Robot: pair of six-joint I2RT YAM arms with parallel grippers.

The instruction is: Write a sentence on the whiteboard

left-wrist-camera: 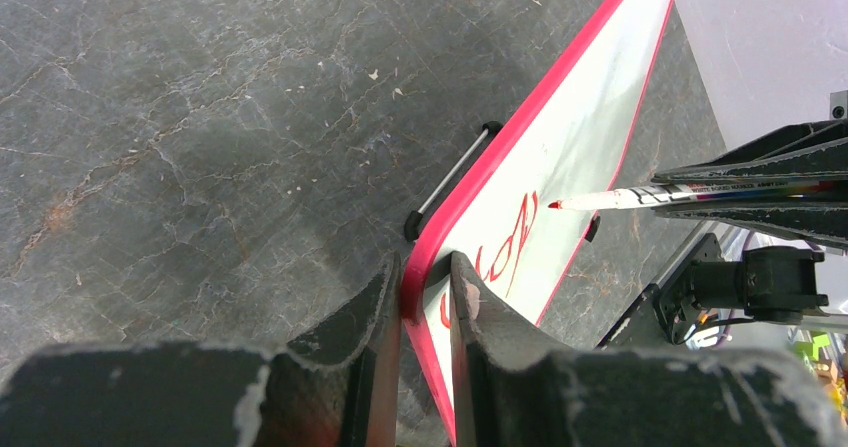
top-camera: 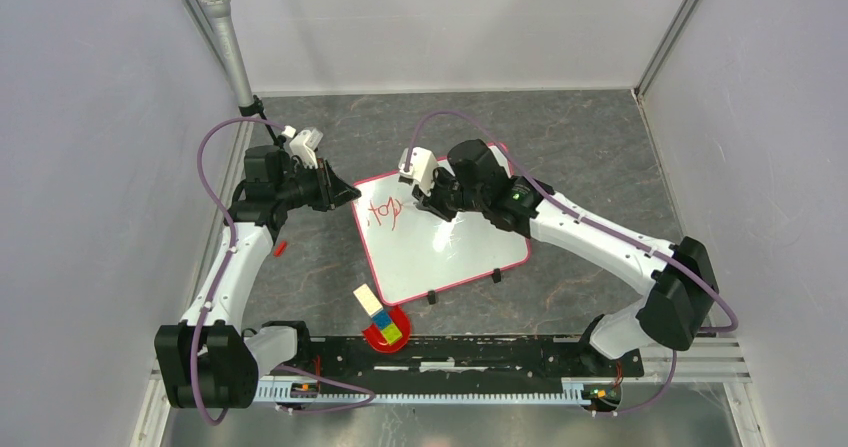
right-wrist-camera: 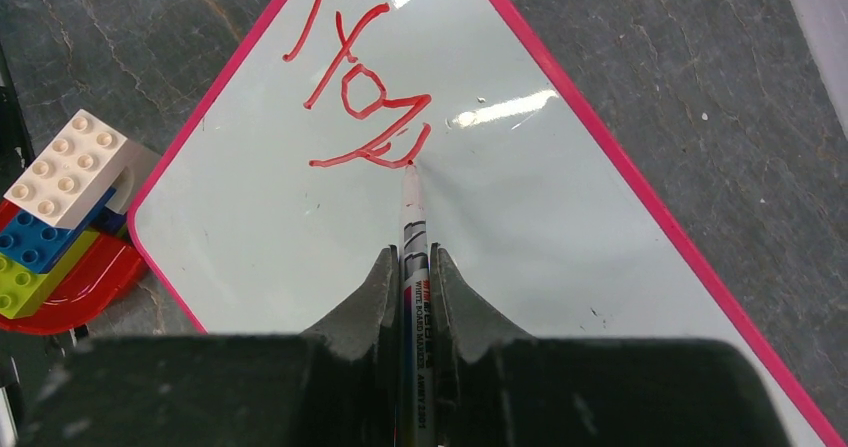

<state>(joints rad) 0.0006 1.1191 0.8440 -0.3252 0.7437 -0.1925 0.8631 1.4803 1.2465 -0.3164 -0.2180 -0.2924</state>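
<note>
The whiteboard (top-camera: pixel 440 242), white with a red-pink border, lies tilted on the dark table; red letters (top-camera: pixel 385 210) are written near its left corner. My left gripper (top-camera: pixel 345 195) is shut on the board's left edge, the border (left-wrist-camera: pixel 425 267) pinched between its fingers. My right gripper (top-camera: pixel 432 205) is shut on a white whiteboard marker (right-wrist-camera: pixel 413 257). The marker's red tip (right-wrist-camera: pixel 409 165) touches the board at the end of the red writing (right-wrist-camera: pixel 360 92). The marker also shows in the left wrist view (left-wrist-camera: pixel 640 198). Two black clips (top-camera: pixel 495 275) sit on the board's near edge.
A red bowl (top-camera: pixel 378 335) with coloured toy bricks and a cream brick (top-camera: pixel 368 300) sits near the board's front corner. A small red cap (top-camera: pixel 280 249) lies left of the board. A grey microphone (top-camera: pixel 228 42) stands at the back left. Grey walls enclose the table.
</note>
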